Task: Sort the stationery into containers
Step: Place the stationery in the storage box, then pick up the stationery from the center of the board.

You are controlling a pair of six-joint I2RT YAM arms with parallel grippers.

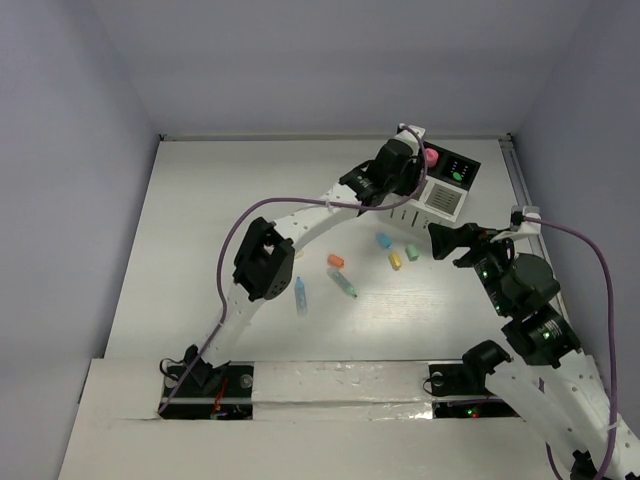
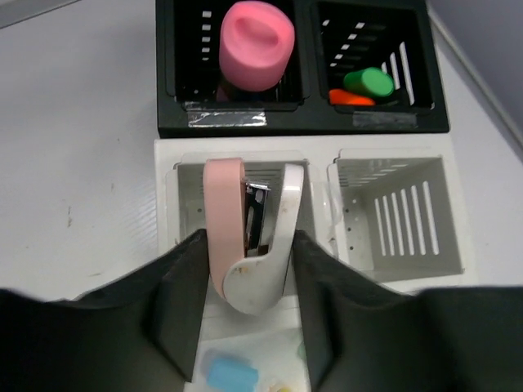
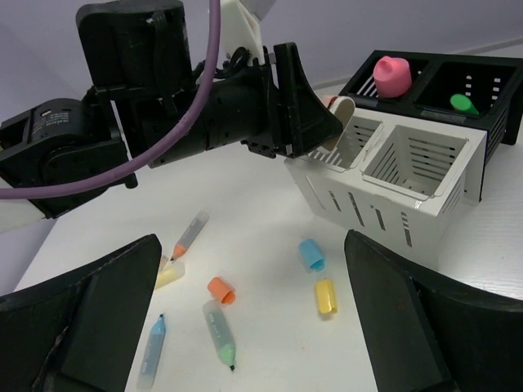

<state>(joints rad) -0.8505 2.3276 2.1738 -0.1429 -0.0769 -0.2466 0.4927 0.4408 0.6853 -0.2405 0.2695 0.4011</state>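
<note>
My left gripper is opening around a pink and white stapler, which hangs nose-down over the left compartment of the white slatted box. In the top view this gripper is above the white box. The black box behind it holds a pink-capped bottle and green- and orange-capped highlighters. My right gripper is open above the table with nothing between its fingers. Below it lie a blue cap, a yellow cap, an orange cap and a green-tipped pen.
A blue pen, an orange-tipped pen and a pale yellow piece lie to the left. A green cap sits near the white box. The left arm stretches across the table's middle. Walls close in the table.
</note>
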